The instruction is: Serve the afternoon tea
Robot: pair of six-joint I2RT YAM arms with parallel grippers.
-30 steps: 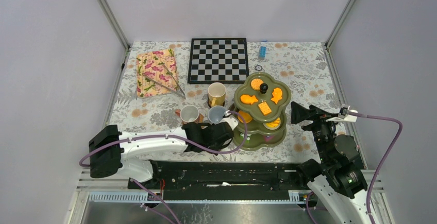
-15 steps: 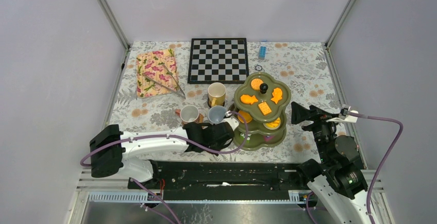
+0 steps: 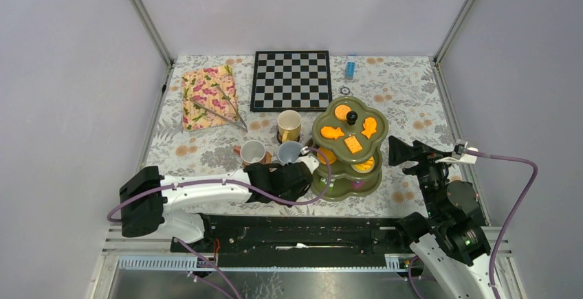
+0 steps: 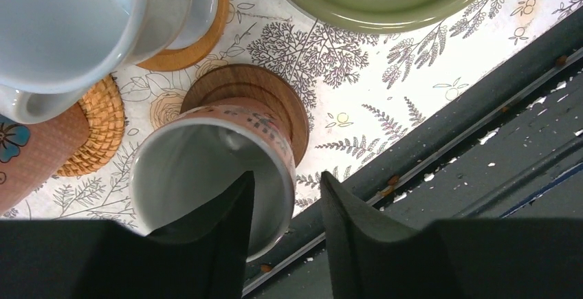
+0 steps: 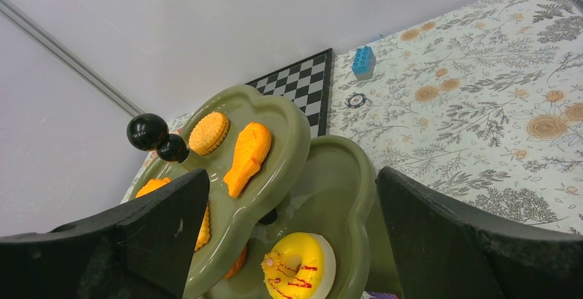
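The olive-green three-tier stand (image 3: pixel 347 146) with its black knob (image 3: pixel 351 116) holds orange biscuits at the middle right. A cream-yellow mug (image 3: pixel 289 126), a white mug (image 3: pixel 253 152) and a pale blue mug (image 3: pixel 289 152) stand to its left. My left gripper (image 3: pixel 294 177) hides a fourth mug there. In the left wrist view that pinkish mug (image 4: pixel 256 124) sits on a round brown coaster (image 4: pixel 258 84). My left gripper (image 4: pixel 285 179) is open astride its rim, one finger inside, one outside. My right gripper (image 3: pixel 393 149) is open just right of the stand (image 5: pixel 302 128), facing a yellow doughnut (image 5: pixel 299 264).
The chessboard (image 3: pixel 291 80) lies at the back middle. The floral tray (image 3: pixel 208 97) with metal tongs (image 3: pixel 223 110) lies at the back left. A blue brick (image 3: pixel 350 69) is near the back wall. The table's front edge and dark rail (image 4: pixel 447 141) run close beside the pinkish mug.
The left arm has shifted very slightly. Nothing else has visibly moved.
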